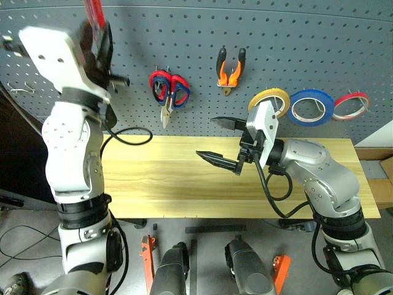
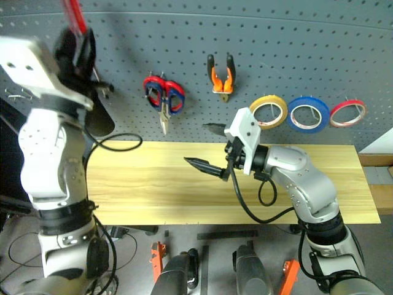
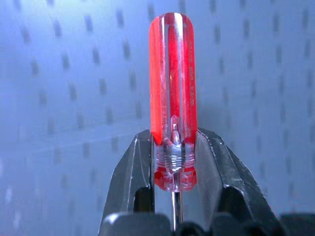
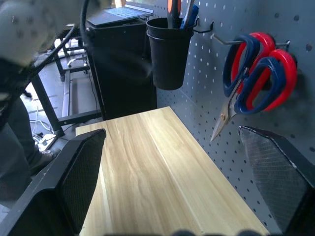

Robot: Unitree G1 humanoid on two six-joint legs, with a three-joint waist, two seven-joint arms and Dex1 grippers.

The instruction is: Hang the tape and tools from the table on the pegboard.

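L gripper (image 3: 174, 196), clamped on screwdriver (image 3: 173, 78) w/ handle pointing up, is raised just before pegboard (image 1: 295, 43). R gripper (image 1: 224, 142) gapes empty over table (image 1: 159, 178).

A blue roll (image 1: 311, 107) and a red roll (image 1: 351, 105) are being held on hooks, side by side. A black cup (image 4: 168, 52) is being carried on a hook, with an orange handle (image 4: 173, 11) and a blue handle (image 4: 190, 14) standing in it. A laptop (image 4: 116, 14) is being kept on a dark stand behind the cup.
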